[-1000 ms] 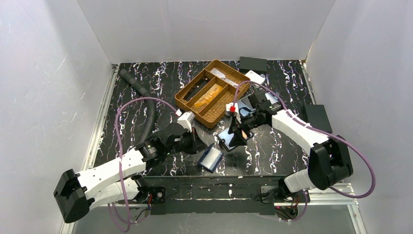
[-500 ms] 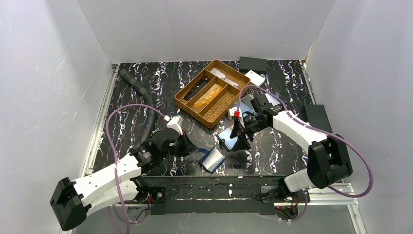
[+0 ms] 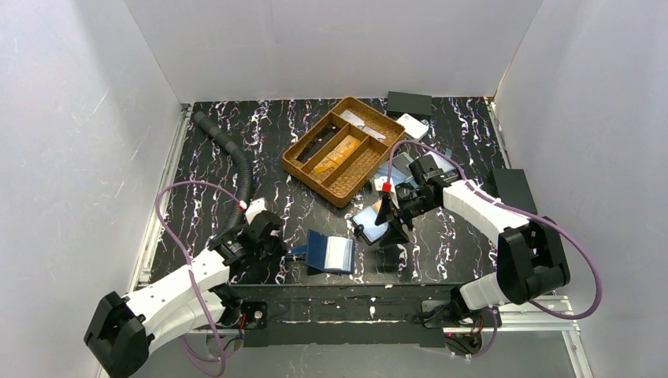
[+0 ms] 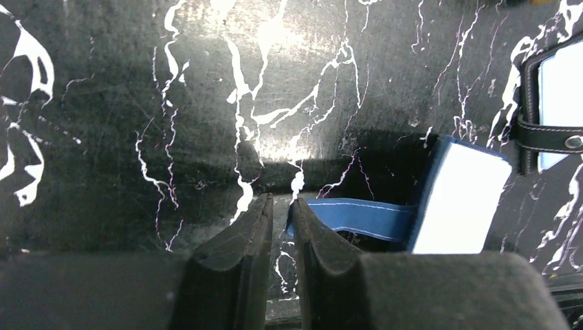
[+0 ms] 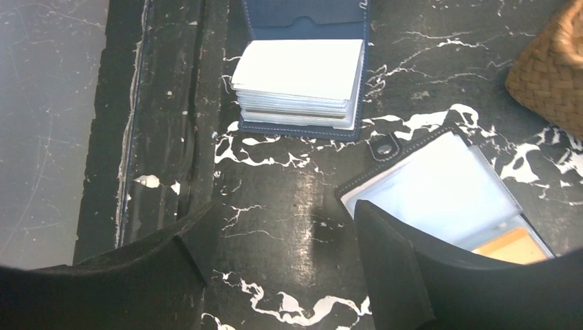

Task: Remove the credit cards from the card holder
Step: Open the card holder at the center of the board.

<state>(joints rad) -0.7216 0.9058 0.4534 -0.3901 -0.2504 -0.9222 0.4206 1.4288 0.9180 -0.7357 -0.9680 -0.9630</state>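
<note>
My left gripper [image 4: 282, 234] nearly shut, flap of blue holder [image 4: 357, 216] at its tip, grip unclear, my right gripper [image 5: 282, 275] spread wide over black holder [image 5: 440, 185], orange card [image 5: 512, 246] in its sleeve, bare table [image 4: 103, 103] left of flap

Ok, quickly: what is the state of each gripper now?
Left gripper: slightly open and opening, at the end of the blue holder's flap.
Right gripper: open, holding nothing.

Left claw [image 4: 280, 203] nearly closed, tips beside blue holder flap [image 4: 357, 216]; pale sleeve stack [image 4: 457, 199] right.
</note>
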